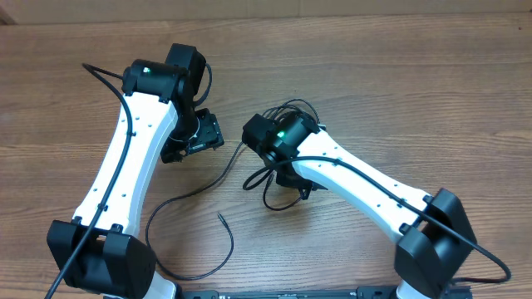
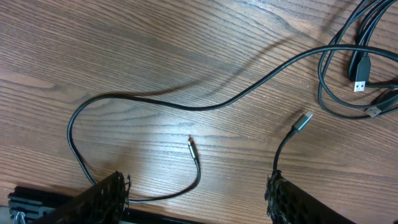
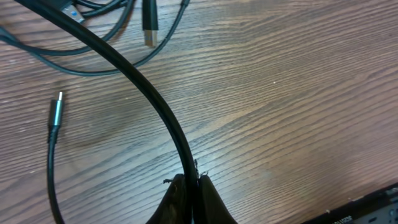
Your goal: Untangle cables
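Several thin black cables lie tangled (image 1: 281,178) mid-table under my right wrist. One long cable (image 1: 187,193) leaves the tangle leftward, loops near the front edge and ends in a slim jack (image 2: 189,140). A second cable carries a grey plug (image 2: 304,120), and a USB plug (image 2: 360,73) rests in the tangle. My left gripper (image 2: 199,200) hangs open over the loop; cables pass by its fingers (image 2: 106,198), and nothing is gripped. My right gripper (image 3: 194,185) is shut on a black cable (image 3: 146,93) that runs up and left toward the tangle.
The wooden table (image 1: 391,75) carries both white arms: the left arm (image 1: 125,166) reaches from the front left, the right arm (image 1: 366,187) from the front right. Thicker black arm cables run along both. A dark rail (image 2: 37,200) lines the front edge.
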Controlling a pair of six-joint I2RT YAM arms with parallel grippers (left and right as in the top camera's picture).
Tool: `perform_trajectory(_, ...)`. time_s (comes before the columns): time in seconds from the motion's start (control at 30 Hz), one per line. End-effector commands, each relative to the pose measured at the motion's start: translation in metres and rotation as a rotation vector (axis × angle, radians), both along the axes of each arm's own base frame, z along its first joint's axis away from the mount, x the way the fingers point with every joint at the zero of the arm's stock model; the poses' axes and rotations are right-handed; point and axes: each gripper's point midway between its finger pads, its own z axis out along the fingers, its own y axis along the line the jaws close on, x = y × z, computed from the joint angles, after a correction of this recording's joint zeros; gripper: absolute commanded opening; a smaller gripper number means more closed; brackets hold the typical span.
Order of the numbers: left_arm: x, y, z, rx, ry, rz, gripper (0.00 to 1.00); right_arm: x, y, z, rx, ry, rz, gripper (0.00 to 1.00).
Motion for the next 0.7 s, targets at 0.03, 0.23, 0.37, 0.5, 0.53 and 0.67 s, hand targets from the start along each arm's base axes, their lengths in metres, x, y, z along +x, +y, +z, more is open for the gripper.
perform_trajectory(0.03, 0.000, 0.000, -0.003, 0.006, 0.008, -0.017, 0.74, 0.004, -0.002, 0.049, 0.112, -0.140, -0.015, 0.04)
perform_trajectory(0.23, 0.000, 0.000, -0.003, 0.006, 0.009, -0.017, 0.74, 0.007, -0.027, 0.096, 0.198, -0.273, -0.065, 0.04)
perform_trajectory(0.37, -0.001, 0.001, -0.003, 0.007, 0.014, -0.017, 0.74, 0.009, -0.062, 0.121, 0.210, -0.347, -0.141, 0.04)
perform_trajectory(0.5, -0.002, 0.001, -0.003, 0.008, 0.015, -0.017, 0.74, 0.009, -0.102, 0.139, 0.199, -0.397, -0.227, 0.04)
perform_trajectory(0.53, -0.002, 0.001, -0.003, 0.008, 0.015, -0.017, 0.74, 0.009, -0.113, 0.142, 0.194, -0.407, -0.247, 0.04)
perform_trajectory(0.67, -0.002, 0.001, -0.003, 0.008, 0.016, -0.017, 0.74, 0.009, -0.155, 0.155, 0.179, -0.452, -0.353, 0.04)
